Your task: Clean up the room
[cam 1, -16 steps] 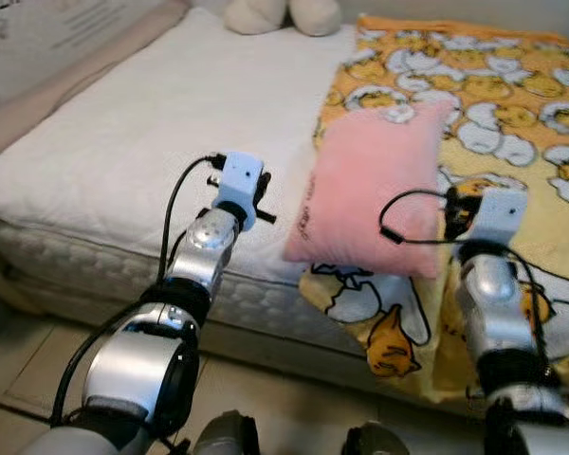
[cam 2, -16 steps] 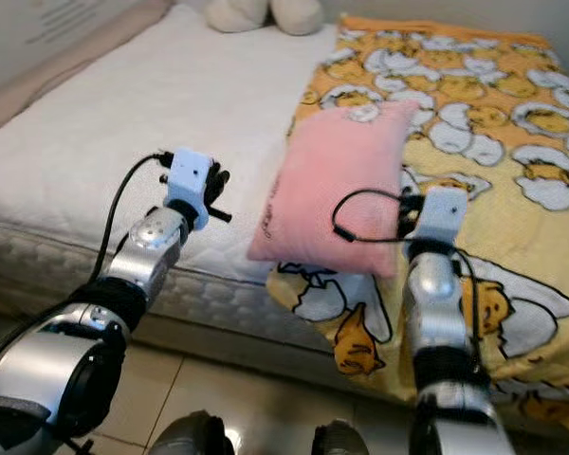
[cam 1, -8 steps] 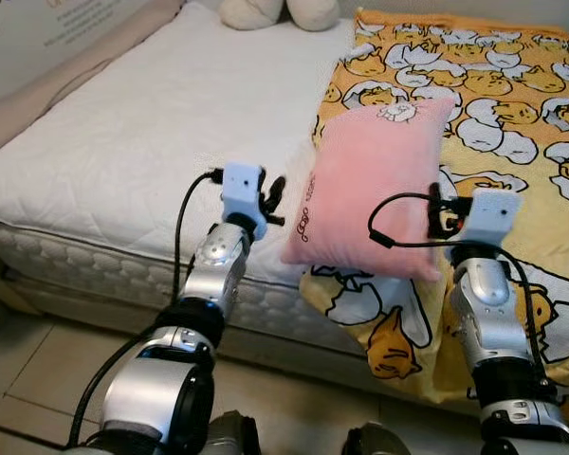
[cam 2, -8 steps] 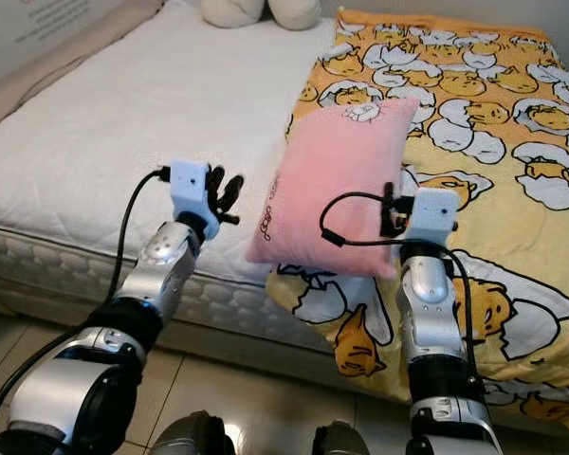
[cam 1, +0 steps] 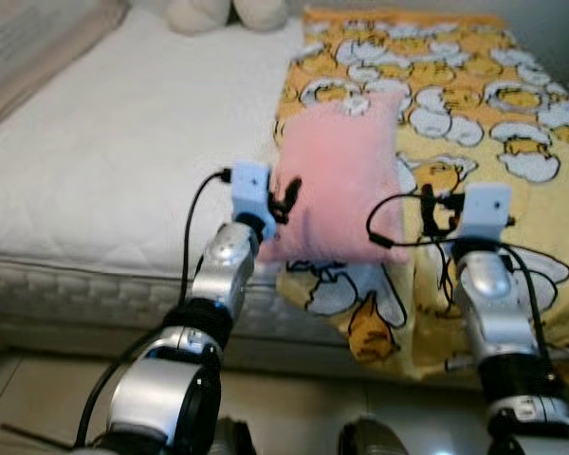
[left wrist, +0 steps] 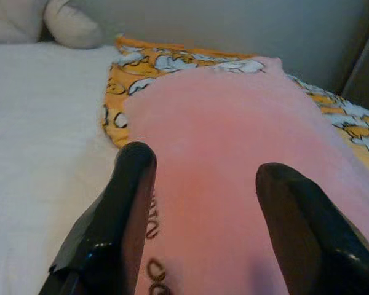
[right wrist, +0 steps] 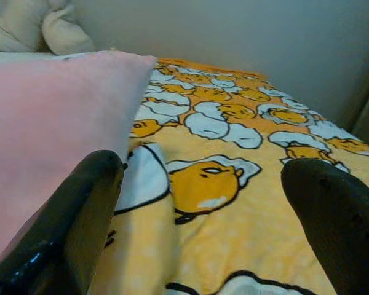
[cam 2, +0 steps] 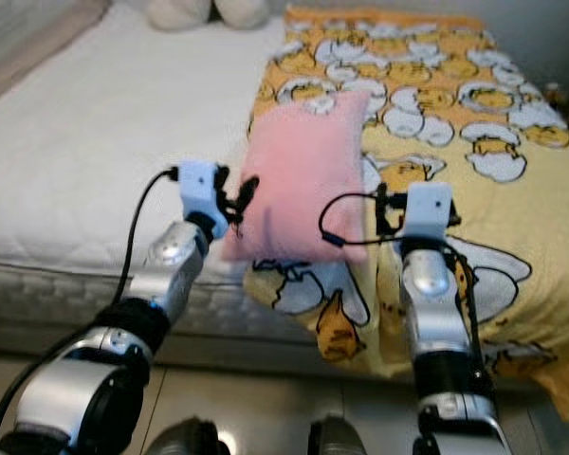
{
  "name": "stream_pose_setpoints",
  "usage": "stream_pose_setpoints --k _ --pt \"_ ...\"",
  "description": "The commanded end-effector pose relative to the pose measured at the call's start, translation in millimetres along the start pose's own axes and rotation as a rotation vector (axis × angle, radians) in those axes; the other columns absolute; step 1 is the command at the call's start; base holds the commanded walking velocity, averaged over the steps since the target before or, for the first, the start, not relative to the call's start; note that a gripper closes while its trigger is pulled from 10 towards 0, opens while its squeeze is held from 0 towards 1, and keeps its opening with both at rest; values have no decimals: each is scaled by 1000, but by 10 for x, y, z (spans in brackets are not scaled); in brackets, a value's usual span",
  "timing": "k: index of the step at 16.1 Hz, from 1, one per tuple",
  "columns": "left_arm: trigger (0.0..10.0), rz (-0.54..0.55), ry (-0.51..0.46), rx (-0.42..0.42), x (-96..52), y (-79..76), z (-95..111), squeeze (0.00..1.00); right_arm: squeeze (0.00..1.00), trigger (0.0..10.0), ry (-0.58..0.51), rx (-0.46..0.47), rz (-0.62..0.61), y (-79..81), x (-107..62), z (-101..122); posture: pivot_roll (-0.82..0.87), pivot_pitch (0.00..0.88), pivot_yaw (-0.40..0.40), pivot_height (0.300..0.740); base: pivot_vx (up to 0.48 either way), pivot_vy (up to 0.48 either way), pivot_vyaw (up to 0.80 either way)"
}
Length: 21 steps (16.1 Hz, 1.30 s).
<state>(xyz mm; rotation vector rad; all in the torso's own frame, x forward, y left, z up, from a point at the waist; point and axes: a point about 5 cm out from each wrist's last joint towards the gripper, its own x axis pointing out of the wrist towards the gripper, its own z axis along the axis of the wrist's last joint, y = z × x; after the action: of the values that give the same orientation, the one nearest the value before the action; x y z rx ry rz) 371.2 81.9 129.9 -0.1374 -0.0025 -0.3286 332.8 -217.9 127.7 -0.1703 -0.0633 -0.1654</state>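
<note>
The left claw [left wrist: 200, 203] stands with its two black fingers [left wrist: 126, 203] spread wide and nothing between them, hovering just above the near left edge of the pink pillow [cam 1: 337, 180]; in the left wrist view the plush fills the gap between the fingers, so it looks set to close on that edge but has not gripped it. The right claw [right wrist: 203, 203] is also wide open and holds nothing, hovering just beside the pillow's right edge, with one finger near the pink fabric and the other over the yellow duck-print blanket [cam 1: 474, 104]. The pillow lies near the foot of the bed, partly on the blanket and partly over the white mattress [cam 1: 123, 142], its lower corner resting close to the mattress edge. It looks light, soft and fuzzy, so it should squash easily and is unlikely to slip or be harmed; the likely trouble is that it will sag and fold if pinched at one corner. A hold on each side edge, with the fingers biting well into the stuffing, would probably carry it best. Cream plush toys [cam 1: 213, 11] sit at the head of the bed.
</note>
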Motion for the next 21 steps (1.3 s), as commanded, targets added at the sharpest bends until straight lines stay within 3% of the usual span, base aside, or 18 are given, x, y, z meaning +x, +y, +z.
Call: stream_pose_setpoints --k 1,5,6,11,14,17,18,21 --pt "10000 24 10 -22 -16 42 -18 1000 1000 10000 -2 10 -8 -3 37 47 -81 0 30 696 0 0 0" --pt "10000 10 -2 16 4 -1 9 965 1000 10000 6 11 2 62 80 54 -76 0 21 696 0 0 0" --pt "10000 12 -11 19 43 -9 67 0 0 10000 -2 25 9 75 102 77 -77 0 22 696 0 0 0" --pt "10000 76 3 -65 175 26 218 0 0 10000 -3 150 45 183 232 198 -94 0 32 696 0 0 0" --pt "10000 79 0 -62 226 56 312 0 0 10000 -19 125 73 230 300 247 -103 9 50 696 0 0 0" --pt "10000 144 29 -76 225 167 314 0 0 10000 -6 174 110 305 346 280 -105 64 57 696 0 0 0" --pt "10000 178 58 -121 219 220 290 0 0 10000 19 237 150 396 398 314 -121 103 58 696 0 0 0" --pt "10000 166 132 -155 220 154 187 0 0 10000 76 317 177 545 471 288 -159 168 65 696 0 0 0"
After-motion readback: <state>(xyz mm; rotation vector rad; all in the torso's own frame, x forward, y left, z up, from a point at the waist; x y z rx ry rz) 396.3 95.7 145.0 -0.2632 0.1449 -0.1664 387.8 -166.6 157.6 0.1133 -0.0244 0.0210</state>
